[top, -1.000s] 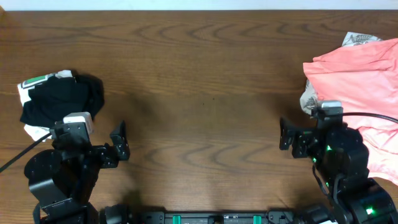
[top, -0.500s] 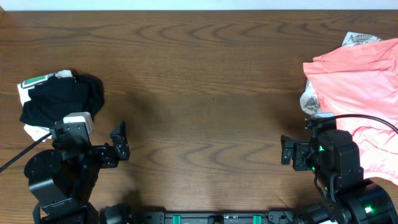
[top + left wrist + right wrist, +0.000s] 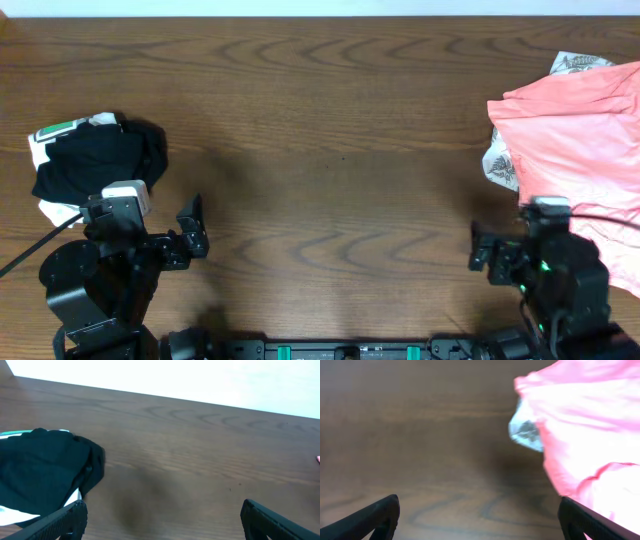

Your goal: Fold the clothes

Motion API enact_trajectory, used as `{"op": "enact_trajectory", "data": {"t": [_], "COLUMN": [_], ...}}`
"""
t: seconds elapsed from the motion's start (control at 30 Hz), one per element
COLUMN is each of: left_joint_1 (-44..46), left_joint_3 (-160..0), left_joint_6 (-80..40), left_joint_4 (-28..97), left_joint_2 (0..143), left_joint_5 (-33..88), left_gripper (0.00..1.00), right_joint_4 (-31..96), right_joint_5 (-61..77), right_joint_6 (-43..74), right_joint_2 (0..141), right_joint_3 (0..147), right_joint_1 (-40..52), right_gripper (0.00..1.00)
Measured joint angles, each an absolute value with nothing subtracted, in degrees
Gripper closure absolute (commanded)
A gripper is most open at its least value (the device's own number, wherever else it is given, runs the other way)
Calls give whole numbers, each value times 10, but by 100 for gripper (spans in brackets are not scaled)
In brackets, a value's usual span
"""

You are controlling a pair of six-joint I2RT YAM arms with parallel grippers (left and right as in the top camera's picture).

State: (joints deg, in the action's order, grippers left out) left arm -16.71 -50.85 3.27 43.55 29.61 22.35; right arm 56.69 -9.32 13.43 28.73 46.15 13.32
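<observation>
A crumpled black shirt (image 3: 100,160) lies at the table's left edge on top of a white garment with green print (image 3: 52,134); both also show in the left wrist view (image 3: 40,470). A salmon-pink garment pile (image 3: 580,130) lies at the right edge over a white printed piece (image 3: 498,165), also in the right wrist view (image 3: 585,425). My left gripper (image 3: 192,228) is open and empty, right of the black shirt. My right gripper (image 3: 480,250) is open and empty, in front of the pink pile.
The dark wooden table (image 3: 330,130) spans the view. The arm bases stand at the near edge, left (image 3: 90,290) and right (image 3: 565,300). A black rail (image 3: 340,350) runs along the front.
My right arm has drawn back toward the near edge and slightly right, away from the pink pile. The left arm and the clothes have not moved.
</observation>
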Motion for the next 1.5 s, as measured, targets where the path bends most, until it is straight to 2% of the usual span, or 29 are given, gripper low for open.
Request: {"op": "enact_trajectory", "data": {"t": [0.2,0.53,0.93,1.07,1.5], "left_joint_1": [-167,-167,-167,-167,-167], "left_joint_3": [-509,-508,-507,-507,-507], "left_joint_6": [33,33,33,33,33], "left_joint_4": [436,436,435,436,436], "left_joint_2": [296,296,296,296,296], "left_joint_5": [223,223,223,223,223], "left_gripper": [2,2,2,2,2], "right_joint_4": [491,307,32,42,41], "right_joint_5": [-98,-89,-37,-22,-10], "right_joint_6": [124,85,-12,-23,-38], "right_joint_2": [179,19,6,7,7], "right_joint_3": [393,199,46,5,5], "right_joint_1": [91,83,47,43,43], "right_gripper": [1,1,1,1,1]}}
